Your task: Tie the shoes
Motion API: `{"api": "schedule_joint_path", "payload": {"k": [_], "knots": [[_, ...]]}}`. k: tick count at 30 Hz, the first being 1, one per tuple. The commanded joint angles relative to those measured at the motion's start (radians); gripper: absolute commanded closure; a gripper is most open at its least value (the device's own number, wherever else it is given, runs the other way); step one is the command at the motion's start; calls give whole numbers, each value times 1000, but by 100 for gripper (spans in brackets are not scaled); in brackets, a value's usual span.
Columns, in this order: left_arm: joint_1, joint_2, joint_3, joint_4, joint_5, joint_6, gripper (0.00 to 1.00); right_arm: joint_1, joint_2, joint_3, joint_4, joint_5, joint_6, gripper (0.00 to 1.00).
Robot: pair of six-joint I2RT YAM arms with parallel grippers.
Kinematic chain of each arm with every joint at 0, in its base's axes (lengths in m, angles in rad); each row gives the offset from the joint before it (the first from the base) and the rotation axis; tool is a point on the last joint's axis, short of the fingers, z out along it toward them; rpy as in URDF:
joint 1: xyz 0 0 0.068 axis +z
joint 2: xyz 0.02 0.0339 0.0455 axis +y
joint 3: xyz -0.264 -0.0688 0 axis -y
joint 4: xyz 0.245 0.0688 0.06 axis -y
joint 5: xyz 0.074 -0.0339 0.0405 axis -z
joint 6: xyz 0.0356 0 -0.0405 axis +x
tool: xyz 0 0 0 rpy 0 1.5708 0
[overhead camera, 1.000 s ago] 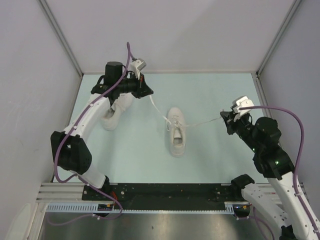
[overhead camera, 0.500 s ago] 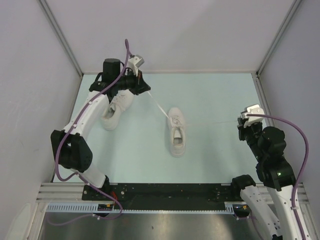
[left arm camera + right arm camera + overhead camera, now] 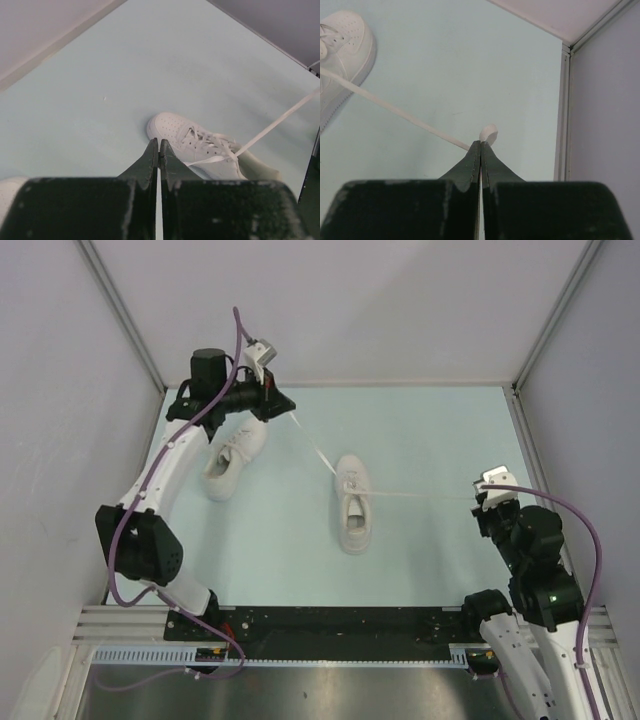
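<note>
One white shoe (image 3: pixel 353 505) lies at the table's middle, toe towards the back. Its two laces run out tight to either side. My left gripper (image 3: pixel 287 410) is raised at the back left and shut on the left lace (image 3: pixel 318 453). In the left wrist view the gripper (image 3: pixel 159 142) holds a lace strip (image 3: pixel 205 160) running to the shoe (image 3: pixel 197 142). My right gripper (image 3: pixel 479 502) is at the right, shut on the right lace (image 3: pixel 420 496). In the right wrist view the lace (image 3: pixel 395 110) ends at the shut gripper (image 3: pixel 480 144). The second shoe (image 3: pixel 232 458) lies under the left arm.
Grey walls enclose the pale green table (image 3: pixel 420 430) at the back and on both sides. A metal corner post (image 3: pixel 563 110) stands just right of my right gripper. The arm bases sit on a black rail (image 3: pixel 340 625) at the near edge.
My left gripper has moved back and to the left, and my right gripper has moved right and towards the near edge. Both laces are now pulled straighter.
</note>
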Motion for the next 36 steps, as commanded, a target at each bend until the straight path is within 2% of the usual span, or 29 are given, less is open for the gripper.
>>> {"api": "schedule_joint_path", "payload": {"k": [1, 5, 13, 18, 23, 31, 36], "knots": [[10, -79, 90, 54, 50, 1, 100, -4, 5, -24, 0, 16, -40, 100], [30, -105, 98, 92, 33, -24, 100, -4, 20, -51, -2, 21, -63, 100], [44, -116, 165, 138, 116, -91, 100, -4, 37, -107, 12, -8, -103, 100], [108, -153, 148, 97, 38, -104, 100, -5, 62, -124, 44, -21, -117, 100], [236, -211, 40, 25, -17, -100, 100, -8, 60, -158, 46, -18, -148, 100], [269, -343, -210, -49, -112, 43, 100, -50, 22, -245, 60, -14, -261, 100], [332, -386, -327, -82, -215, 100, 100, -91, 94, -252, 110, -19, -258, 100]]}}
